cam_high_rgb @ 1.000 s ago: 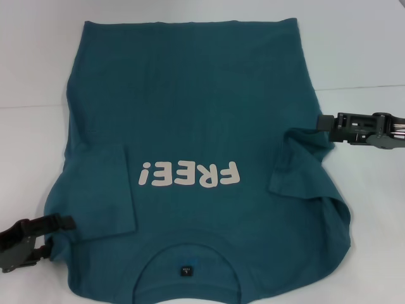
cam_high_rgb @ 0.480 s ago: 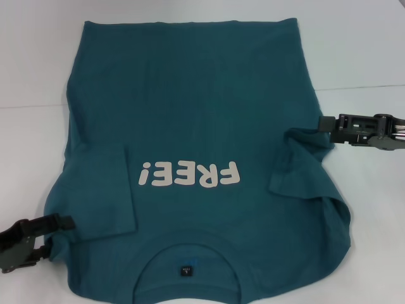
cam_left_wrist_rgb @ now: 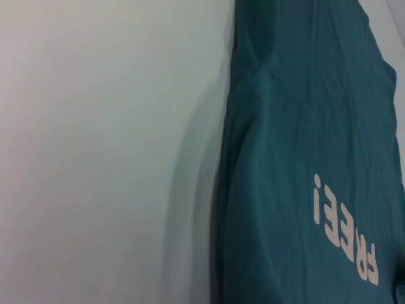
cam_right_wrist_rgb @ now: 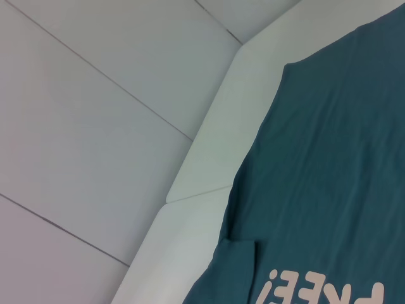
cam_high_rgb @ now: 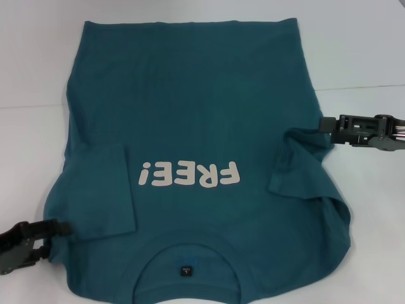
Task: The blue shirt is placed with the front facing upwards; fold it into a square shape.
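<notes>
The blue shirt [cam_high_rgb: 190, 126] lies front up on the white table [cam_high_rgb: 361, 57], with its collar and neck label [cam_high_rgb: 185, 270] nearest me and the white "FREE!" lettering [cam_high_rgb: 190, 174] across its middle. Both sleeves are folded inward onto the body. At the shirt's right edge my right gripper [cam_high_rgb: 324, 124] is open above a raised ridge of fabric beside the folded sleeve [cam_high_rgb: 297, 168]. My left gripper [cam_high_rgb: 60, 229] sits low at the near left, its fingers over the shirt's shoulder edge. The blue shirt [cam_left_wrist_rgb: 304, 152] and blue shirt [cam_right_wrist_rgb: 329, 177] also fill part of both wrist views.
Bare white table [cam_left_wrist_rgb: 107, 152] stretches to the left of the shirt. A seam in the table [cam_high_rgb: 354, 87] runs off to the right. The right wrist view shows the table's far edge [cam_right_wrist_rgb: 209, 164] and grey floor tiles [cam_right_wrist_rgb: 82, 126] beyond it.
My left gripper has come down a little and begun to close. The right gripper and the shirt have stayed put.
</notes>
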Controlling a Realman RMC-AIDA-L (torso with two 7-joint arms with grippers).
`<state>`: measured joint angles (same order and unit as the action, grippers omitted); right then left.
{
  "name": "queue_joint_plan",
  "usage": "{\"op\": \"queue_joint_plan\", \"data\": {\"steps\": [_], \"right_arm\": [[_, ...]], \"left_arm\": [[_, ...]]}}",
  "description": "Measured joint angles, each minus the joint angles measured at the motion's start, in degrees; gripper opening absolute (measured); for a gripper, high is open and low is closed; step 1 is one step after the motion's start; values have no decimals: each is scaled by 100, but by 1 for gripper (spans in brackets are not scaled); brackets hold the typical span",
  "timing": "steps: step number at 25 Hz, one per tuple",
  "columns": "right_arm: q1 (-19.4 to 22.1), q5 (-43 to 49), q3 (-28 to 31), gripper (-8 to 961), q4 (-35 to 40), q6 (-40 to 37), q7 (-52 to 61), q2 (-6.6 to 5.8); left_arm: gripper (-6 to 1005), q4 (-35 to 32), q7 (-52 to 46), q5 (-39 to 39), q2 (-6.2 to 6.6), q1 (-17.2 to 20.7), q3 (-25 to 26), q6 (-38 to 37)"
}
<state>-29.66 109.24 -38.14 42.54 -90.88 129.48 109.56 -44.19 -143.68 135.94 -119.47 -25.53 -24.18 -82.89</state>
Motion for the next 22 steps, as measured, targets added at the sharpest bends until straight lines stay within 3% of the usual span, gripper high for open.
{"op": "queue_joint_plan", "data": {"steps": [6,17,22], "right_arm": [[-12,-3,0,941,0,0,7,-5],[-22,-10,0,941,0,0,23,-20],[-17,-9,0,941,0,0,25,-22]], "left_arm": [[703,7,-7,43,6,-6,-5,11],[229,57,-11,74,29,-78,-119,79],[75,69,-11,74,30,-91,-131,104]]}}
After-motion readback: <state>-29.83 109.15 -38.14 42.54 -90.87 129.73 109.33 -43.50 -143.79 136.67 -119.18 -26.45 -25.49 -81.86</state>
